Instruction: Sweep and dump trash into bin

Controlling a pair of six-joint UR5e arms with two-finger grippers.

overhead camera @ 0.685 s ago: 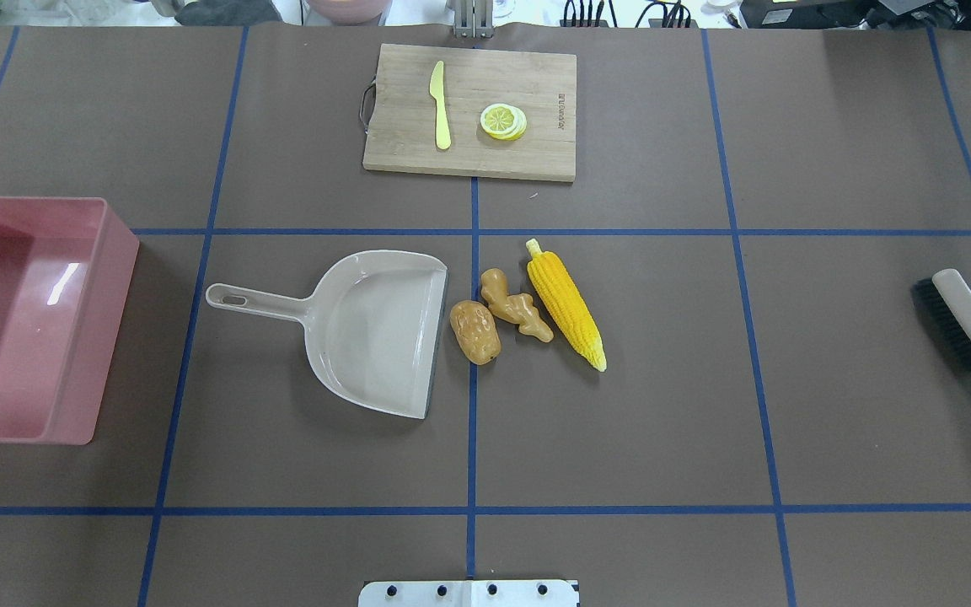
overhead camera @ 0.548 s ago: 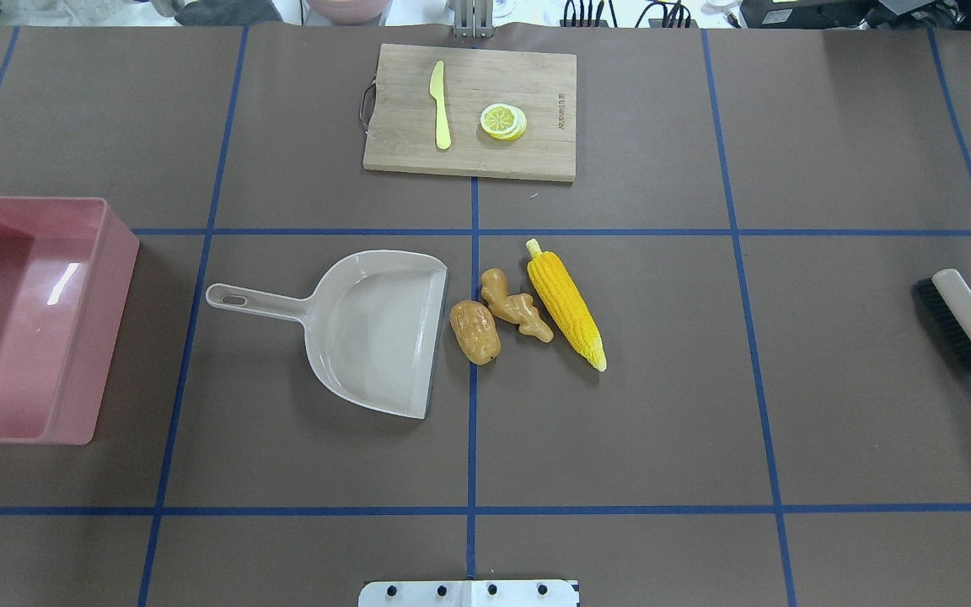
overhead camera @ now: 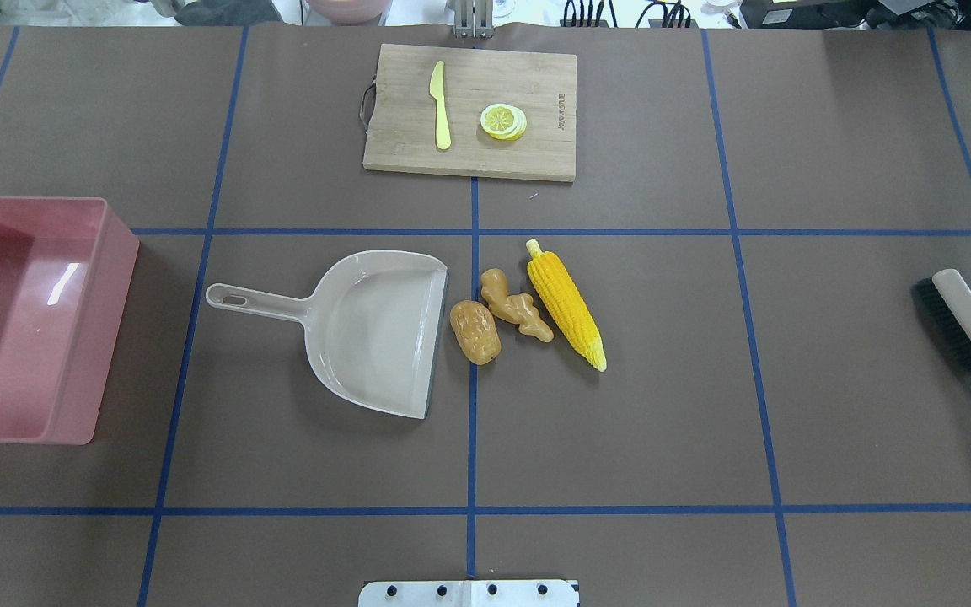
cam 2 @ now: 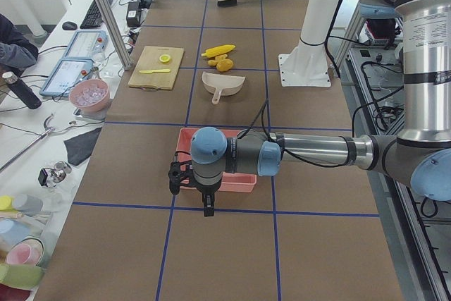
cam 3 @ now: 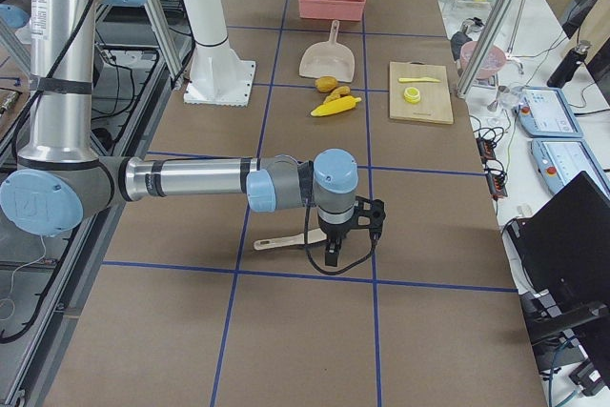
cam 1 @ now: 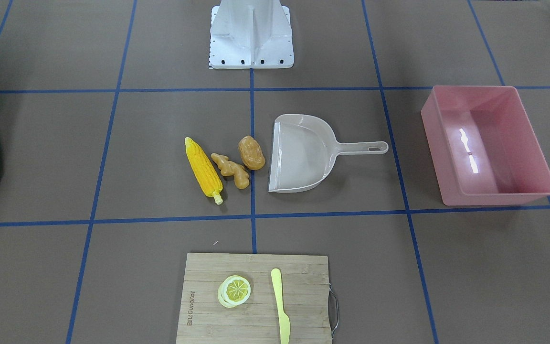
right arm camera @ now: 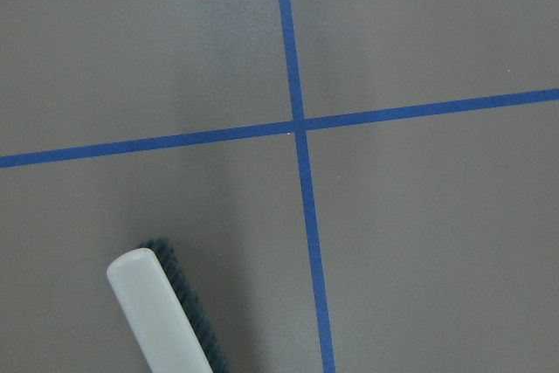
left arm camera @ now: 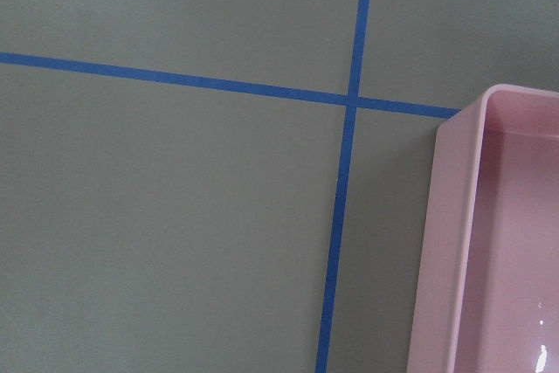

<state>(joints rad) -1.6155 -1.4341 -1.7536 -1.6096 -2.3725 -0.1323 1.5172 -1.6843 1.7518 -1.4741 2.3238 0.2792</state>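
Observation:
The trash lies in a row mid-table: a yellow corn cob (overhead camera: pixel 565 305), a tan ginger root (overhead camera: pixel 515 308) and a brown potato (overhead camera: pixel 474 332), the potato nearest the open mouth of the beige dustpan (overhead camera: pixel 376 329). The pink bin (overhead camera: pixel 115 320) stands at the left edge with nothing in it; its corner (left arm camera: pixel 454 242) shows in the left wrist view. A brush (overhead camera: pixel 962 324) with black bristles lies at the right edge. My left gripper (cam 2: pixel 208 209) hangs beside the bin's outer end. My right gripper (cam 3: pixel 331 254) hangs over the brush (cam 3: pixel 291 238). I cannot tell whether either is open or shut.
A wooden cutting board (overhead camera: pixel 536 76) at the far side carries a pale yellow knife (overhead camera: pixel 440 105) and a lemon slice (overhead camera: pixel 503 120). The robot's base plate (cam 1: pixel 251 36) sits at the near edge. Blue tape lines grid the brown table. A person's sleeve (cam 2: pixel 14 51) shows at a side desk.

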